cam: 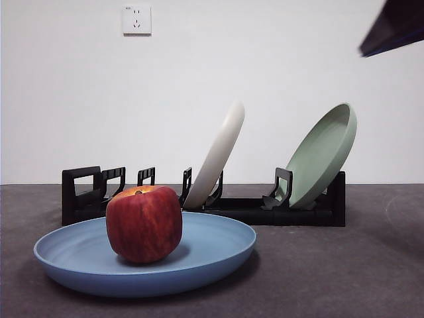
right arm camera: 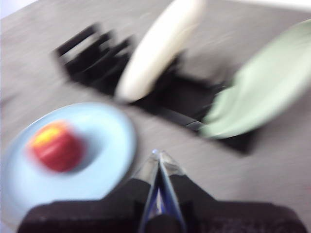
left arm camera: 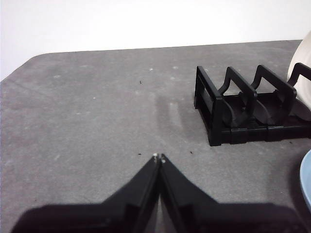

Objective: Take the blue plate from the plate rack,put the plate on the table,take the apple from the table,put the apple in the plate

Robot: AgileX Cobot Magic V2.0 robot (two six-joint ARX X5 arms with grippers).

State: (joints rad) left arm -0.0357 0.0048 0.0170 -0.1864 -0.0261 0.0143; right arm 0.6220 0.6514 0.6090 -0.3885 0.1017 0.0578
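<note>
Matte grey table (cam: 344, 278) (blocky apple (cam: 144, 224) plated)

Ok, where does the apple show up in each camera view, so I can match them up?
Front view: the apple stands in the blue plate, low and left of centre.
Left wrist view: no apple; only a sliver of the blue plate's rim at one edge.
Right wrist view: blurred, the apple sits in the blue plate, apart from the right gripper.
Shared landmark: the black plate rack, seen in all three.
</note>
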